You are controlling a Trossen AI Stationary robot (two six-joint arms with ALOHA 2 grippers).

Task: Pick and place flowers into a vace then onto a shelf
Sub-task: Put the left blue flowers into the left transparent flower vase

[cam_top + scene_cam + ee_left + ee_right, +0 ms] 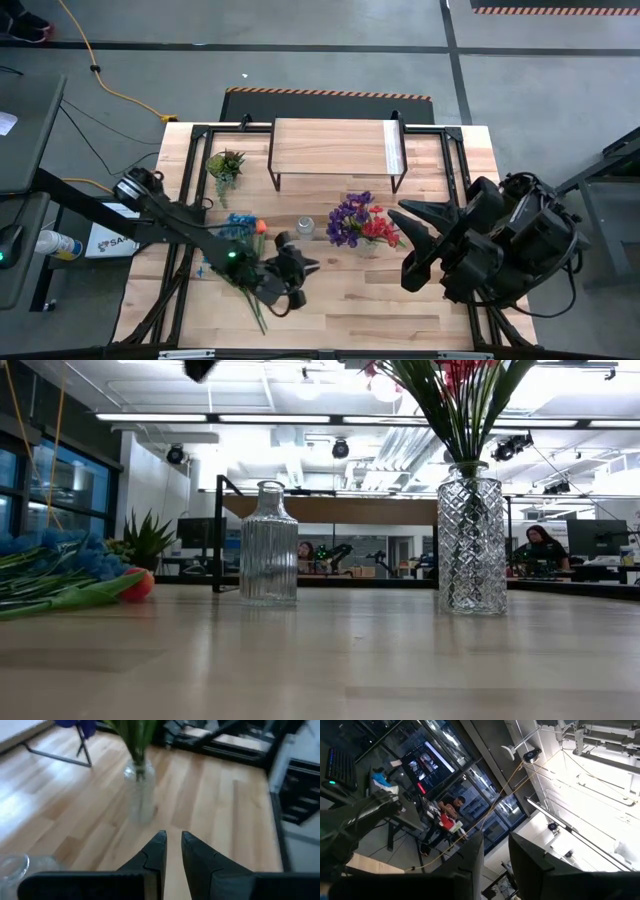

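Pale plank table (380, 310), bright-lit hall behind; left hand (172, 836) and right hand (495, 840) narrowly parted, empty

The tabletop (420, 300) is showing pale blond wood in long plank stripes, and the shelf (330, 145) is showing the same light wood with a paler strip near one end, standing on thin black legs. One bunch of flowers (238, 228) is glowing bright blue with a single orange bloom on green stems, while the other bunch (357, 222) is mixing purple, red and dark maroon above green stems in a clear vase (471, 540) cut with a diamond pattern. A second clear vase (268, 545) is carrying fine vertical ribbing, the small potted plant (225, 165) is showing spiky green, and both arms and their grippers are looking matte black.
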